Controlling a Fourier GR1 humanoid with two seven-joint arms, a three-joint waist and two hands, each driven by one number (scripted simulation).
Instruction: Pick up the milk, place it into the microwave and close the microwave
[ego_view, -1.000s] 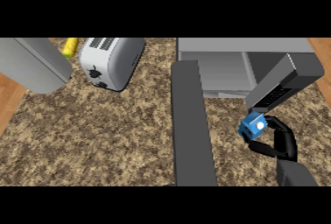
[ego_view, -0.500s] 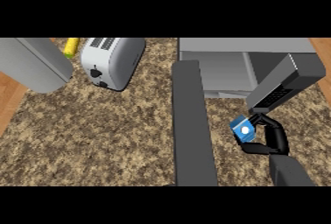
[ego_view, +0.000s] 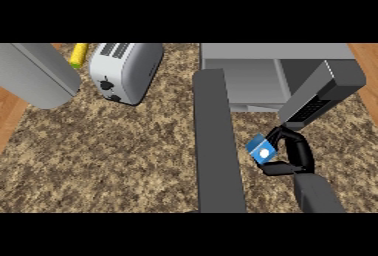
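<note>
Right hand (ego_view: 292, 156) curled round the blue milk (ego_view: 260, 148), holding it over the counter (ego_view: 118, 150) just in front of the open microwave (ego_view: 255, 80), beside its door (ego_view: 321, 92). Left hand out of view.

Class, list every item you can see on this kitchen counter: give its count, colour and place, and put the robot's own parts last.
Counter: one, brown speckled, fills the view.
Microwave: one, grey, top right, open.
Microwave door: one, dark grey, swung open at the centre.
Toaster: one, silver, top left of centre.
Yellow object: one, partly hidden left of the toaster; cannot identify.
Grey rounded object: one, top left corner.
Milk: one carton, blue and white, in front of the microwave, held.
Right hand: black, fingers curled round the milk, lower right.
</note>
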